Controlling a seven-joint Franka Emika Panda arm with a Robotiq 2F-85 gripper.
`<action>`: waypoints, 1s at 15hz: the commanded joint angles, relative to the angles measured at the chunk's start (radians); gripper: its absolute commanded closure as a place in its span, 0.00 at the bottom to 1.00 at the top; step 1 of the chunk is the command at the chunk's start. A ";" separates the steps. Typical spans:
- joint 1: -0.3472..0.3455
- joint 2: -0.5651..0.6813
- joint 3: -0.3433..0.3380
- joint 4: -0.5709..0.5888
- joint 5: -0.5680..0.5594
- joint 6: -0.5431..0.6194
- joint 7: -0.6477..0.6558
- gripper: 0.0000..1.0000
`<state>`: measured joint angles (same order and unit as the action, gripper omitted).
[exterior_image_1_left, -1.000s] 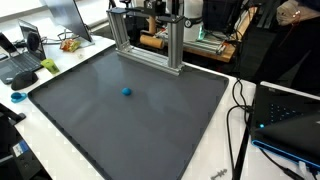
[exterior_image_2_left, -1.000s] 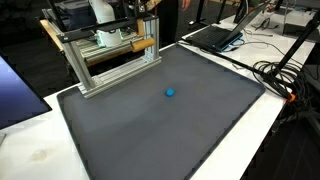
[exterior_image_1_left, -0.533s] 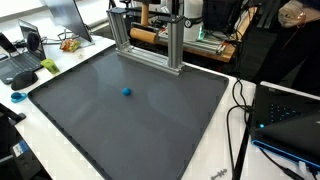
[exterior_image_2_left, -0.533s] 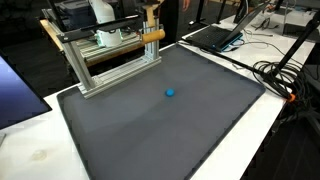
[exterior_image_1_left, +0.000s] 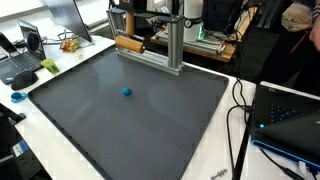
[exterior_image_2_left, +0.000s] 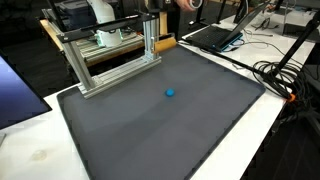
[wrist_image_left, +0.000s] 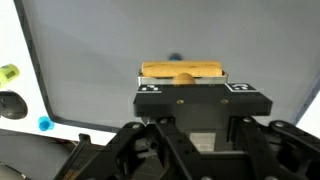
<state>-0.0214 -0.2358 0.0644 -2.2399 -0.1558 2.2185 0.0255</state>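
Wooden roller (wrist_image_left: 180, 70) clamped crosswise in closed tool (wrist_image_left: 181, 80), close by metal frame (exterior_image_1_left: 173, 45). Blue ball (exterior_image_1_left: 126, 91) lies on dark mat (exterior_image_1_left: 140, 130), well apart.

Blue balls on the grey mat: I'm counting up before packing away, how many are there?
1. The blue ball lies near the middle of the mat, apart from the wooden roller in the gripper. The metal frame may hide others.

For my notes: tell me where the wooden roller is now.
In an exterior view the wooden roller hangs in the gripper by the metal frame at the grey mat's far edge, beyond the blue ball.
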 joint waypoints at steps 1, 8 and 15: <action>-0.006 0.178 -0.034 0.162 -0.008 -0.054 -0.036 0.78; 0.001 0.254 -0.061 0.180 0.000 -0.044 -0.041 0.53; -0.004 0.340 -0.060 0.225 0.084 0.016 -0.209 0.78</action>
<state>-0.0271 0.0498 0.0101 -2.0524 -0.1234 2.1969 -0.0948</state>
